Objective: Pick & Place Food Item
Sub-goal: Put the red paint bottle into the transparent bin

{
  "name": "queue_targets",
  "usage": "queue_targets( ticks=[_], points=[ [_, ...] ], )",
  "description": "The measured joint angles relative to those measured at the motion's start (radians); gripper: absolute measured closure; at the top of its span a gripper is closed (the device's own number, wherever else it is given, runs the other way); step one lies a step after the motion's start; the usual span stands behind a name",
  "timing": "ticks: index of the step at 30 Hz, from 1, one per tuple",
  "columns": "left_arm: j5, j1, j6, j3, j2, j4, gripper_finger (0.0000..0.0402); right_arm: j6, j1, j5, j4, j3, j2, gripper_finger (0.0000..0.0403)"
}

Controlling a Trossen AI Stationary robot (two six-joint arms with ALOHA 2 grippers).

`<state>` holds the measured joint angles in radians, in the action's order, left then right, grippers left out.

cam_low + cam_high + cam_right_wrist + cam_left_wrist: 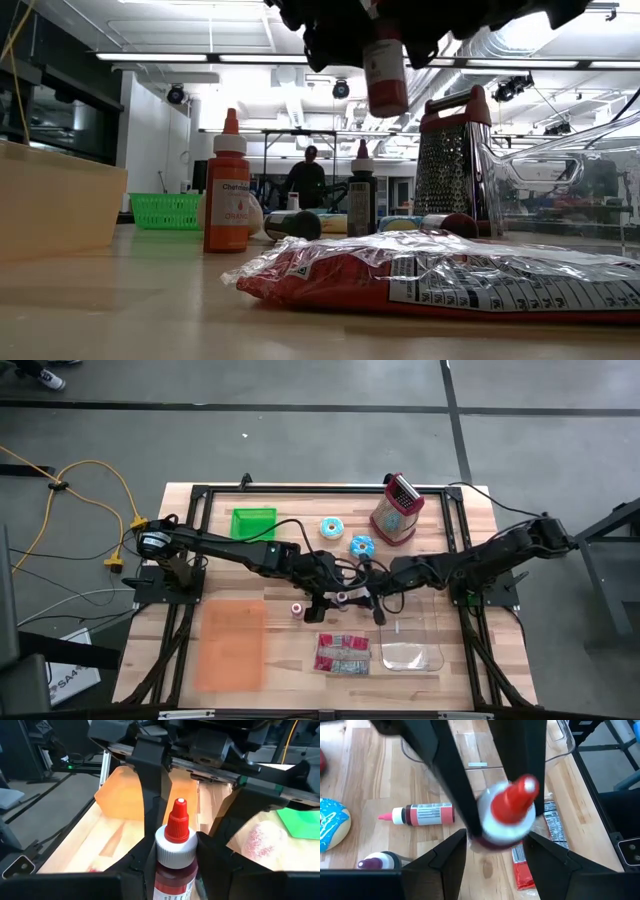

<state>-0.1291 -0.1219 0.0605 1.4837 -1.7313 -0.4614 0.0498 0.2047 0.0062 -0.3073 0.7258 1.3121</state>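
A small bottle [386,75] with red liquid, a white collar and a red pointed cap [177,822] hangs upright high above the table's middle. My left gripper [496,840] reaches in from the left and my right gripper [172,862] from the right. They meet at the bottle, but only the right one is shut on it. Below it a red snack bag [343,653] lies flat on the table. In the high view the bottle's top shows between the two grippers [360,590]. My left gripper has the bottle between its two fingers just under the white collar [505,822], slanting down from the table's left. The bottle is lifted clear, cap up. My right gripper pinches the body below the collar [172,870], nearly level from the table's right. The body hangs below the fingers.
Two blue doughnuts [345,535], a grater [397,510] and a green basket [253,523] stand at the back. A clear tub [412,645] sits near right and an orange tray [232,645] near left. Other bottles [420,814] lie or stand under the arms. A person [307,180] stands far behind.
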Motion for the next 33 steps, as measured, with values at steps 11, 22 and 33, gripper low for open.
queue_targets(
  ticks=[11, 22, 33],
  points=[
    [0.001, 0.0, 0.0, 0.0, 0.0, 0.0, 0.0213, 0.028, 0.076, 0.139, 0.149, 0.0, -0.12, 0.0293],
    [0.003, 0.0, 0.0, 0.0, 0.0, 0.001, 0.0213, 0.142, 0.223, 0.285, 0.362, 0.0, -0.244, 0.0293],
    [0.003, 0.0, -0.001, 0.0, 0.0, 0.001, 0.0213, 0.371, 0.402, 0.475, 0.587, 0.0, -0.284, 0.0293]
  ],
)
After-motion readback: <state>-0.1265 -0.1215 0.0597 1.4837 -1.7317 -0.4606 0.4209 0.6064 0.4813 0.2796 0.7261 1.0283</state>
